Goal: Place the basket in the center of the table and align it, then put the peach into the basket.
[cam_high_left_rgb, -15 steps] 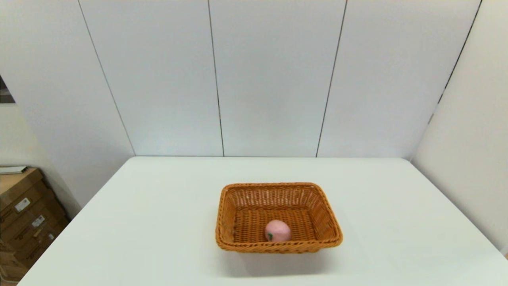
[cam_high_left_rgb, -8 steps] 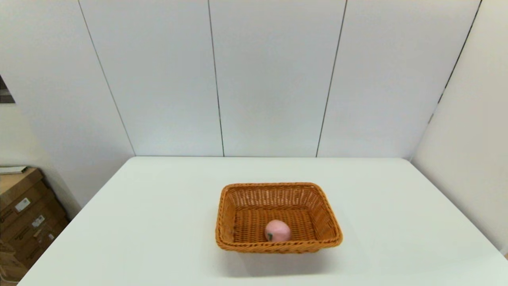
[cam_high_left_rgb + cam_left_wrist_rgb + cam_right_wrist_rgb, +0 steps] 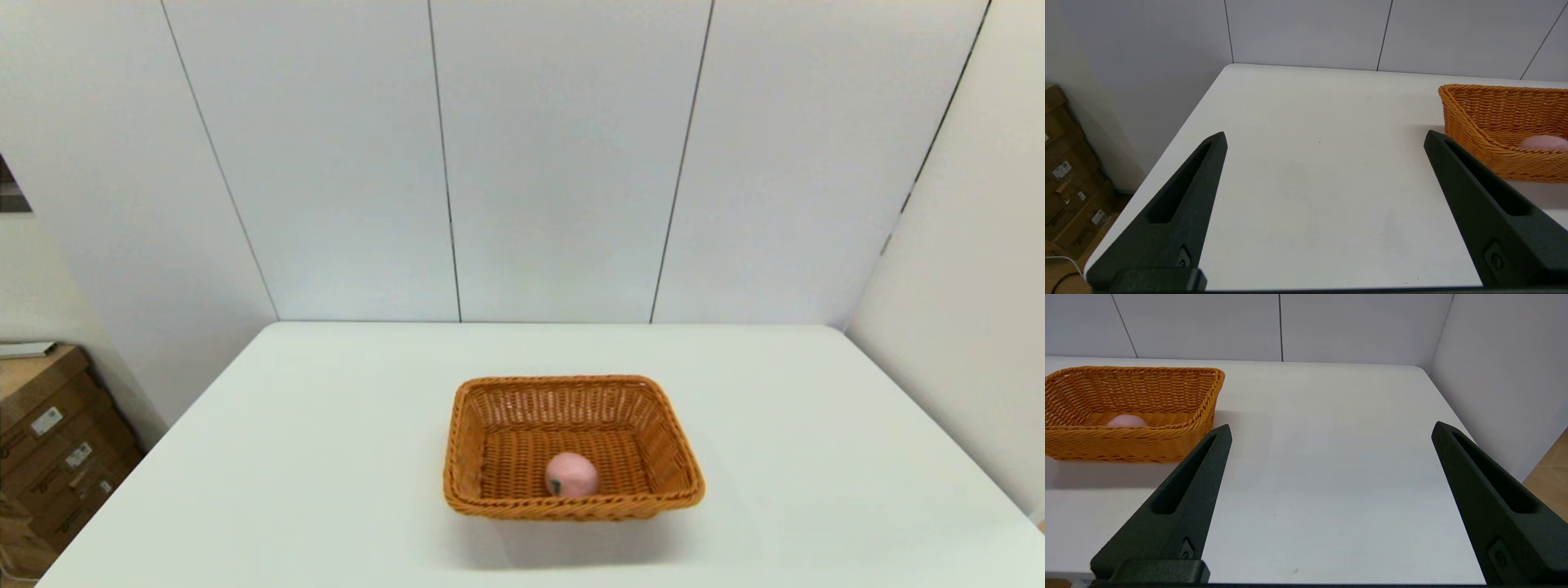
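pale pink egg-shaped toy peach (image 3: 571, 474) inside orange-brown woven wicker basket (image 3: 478, 498), near front wall, mid white table (image 3: 326, 457) | basket long axis left-right | left gripper (image 3: 1325, 139) and right gripper (image 3: 1331, 430) parked either side, spread wide, empty, about equally near | looks done

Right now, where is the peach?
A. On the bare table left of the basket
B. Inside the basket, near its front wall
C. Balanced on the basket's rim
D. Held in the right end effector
B: the peach lies on the basket floor by the near wall, with no end effector touching it.
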`<state>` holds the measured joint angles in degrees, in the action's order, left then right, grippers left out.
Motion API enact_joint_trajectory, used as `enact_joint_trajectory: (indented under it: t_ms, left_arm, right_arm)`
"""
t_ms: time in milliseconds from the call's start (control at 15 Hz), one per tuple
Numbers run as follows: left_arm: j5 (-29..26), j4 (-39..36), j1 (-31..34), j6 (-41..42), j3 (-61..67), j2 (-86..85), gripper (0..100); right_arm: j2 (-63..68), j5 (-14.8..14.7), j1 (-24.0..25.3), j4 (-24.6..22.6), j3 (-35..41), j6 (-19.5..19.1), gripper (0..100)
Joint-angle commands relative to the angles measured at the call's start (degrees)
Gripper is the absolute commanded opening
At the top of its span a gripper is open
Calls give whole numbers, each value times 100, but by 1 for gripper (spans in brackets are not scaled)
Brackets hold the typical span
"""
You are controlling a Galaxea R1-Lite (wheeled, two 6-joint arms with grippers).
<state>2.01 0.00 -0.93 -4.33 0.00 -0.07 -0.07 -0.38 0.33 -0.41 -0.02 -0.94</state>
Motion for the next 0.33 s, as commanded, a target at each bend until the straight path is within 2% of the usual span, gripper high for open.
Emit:
enact_joint_trajectory:
  t_ms: [67, 333]
  left_arm:
    - [1, 0, -4, -7, 0, -1, 100]
    - [1, 0, -4, -15, 0, -1, 100]
  right_arm:
    - [7, -6, 2, -2, -6, 6, 100]
    - [7, -6, 2, 6, -6, 50, 100]
